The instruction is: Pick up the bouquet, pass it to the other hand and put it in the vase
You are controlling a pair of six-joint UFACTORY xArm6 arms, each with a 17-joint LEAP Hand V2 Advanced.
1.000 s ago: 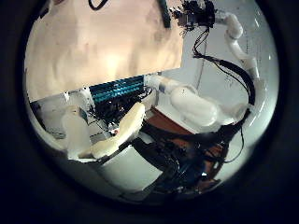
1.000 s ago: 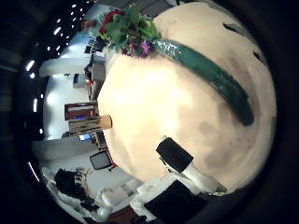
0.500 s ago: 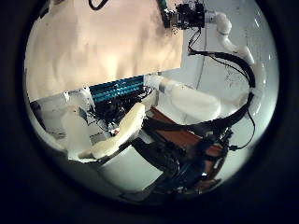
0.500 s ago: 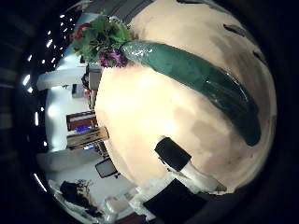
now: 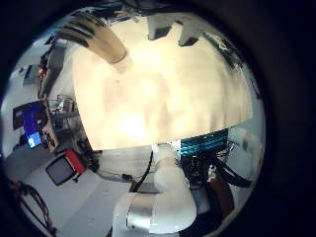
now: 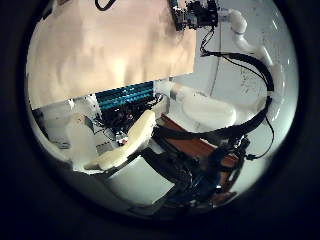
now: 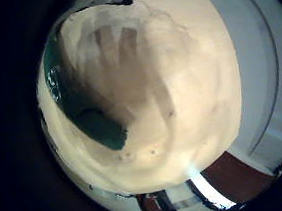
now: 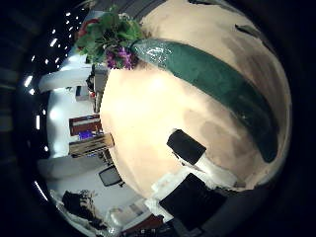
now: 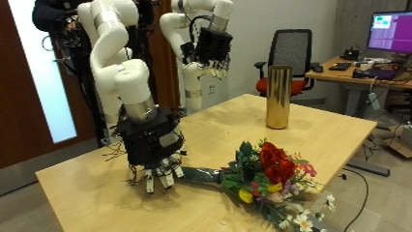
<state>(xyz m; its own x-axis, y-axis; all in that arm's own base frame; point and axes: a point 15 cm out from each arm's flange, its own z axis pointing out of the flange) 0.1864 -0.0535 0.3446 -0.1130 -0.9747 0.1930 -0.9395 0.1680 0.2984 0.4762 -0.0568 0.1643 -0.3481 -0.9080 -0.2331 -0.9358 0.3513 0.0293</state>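
Wooden bench [image 9: 103, 174] held bouquet [image 9: 264, 174] and gold vase [image 9: 279, 96], right hand [image 9: 155, 159] open-fingered over green wrapped stem, seen up close only in both right palm views [image 8: 212, 84], left hand [image 9: 206, 46] raised, fingers loosely open.

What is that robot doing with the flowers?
The robot's right hand hangs low over the dark green wrapped stem of a bouquet of red, pink and yellow flowers, which lies flat on the light wooden table. Its fingers point down and look relaxed; they do not seem to grip the stem yet. The left hand waits high above the table. The tall gold vase stands empty of flowers.
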